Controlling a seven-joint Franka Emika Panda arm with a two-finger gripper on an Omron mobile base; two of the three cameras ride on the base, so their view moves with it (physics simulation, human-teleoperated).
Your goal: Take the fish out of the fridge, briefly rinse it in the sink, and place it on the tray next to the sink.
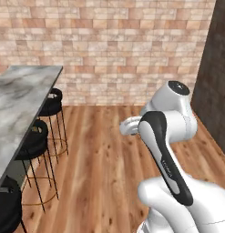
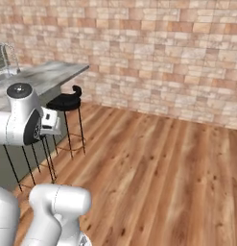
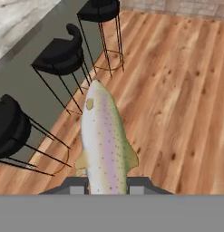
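Observation:
The fish [image 3: 103, 136] is pale and silvery with a pinkish band and dark spots. It hangs over the wooden floor in the hand view, head pointing away from the hand. My gripper [image 3: 108, 186] is shut on the middle of its body, one finger on each side. A curved chrome tap [image 2: 11, 54] rises over the grey counter [image 2: 43, 77] at the far left of the right base view; the sink basin itself is hidden. The tray is out of view. A tall dark-grey panel [image 1: 215, 77] fills the right edge of the left base view; I cannot tell whether it is the fridge.
A marble-topped counter [image 1: 18, 104] runs along the left, with black bar stools [image 1: 34, 141] [image 2: 66, 102] [image 3: 59, 56] lined up against it. A brick wall [image 1: 114, 45] closes the back. Open wooden floor [image 2: 158, 168] stretches to the right of the stools.

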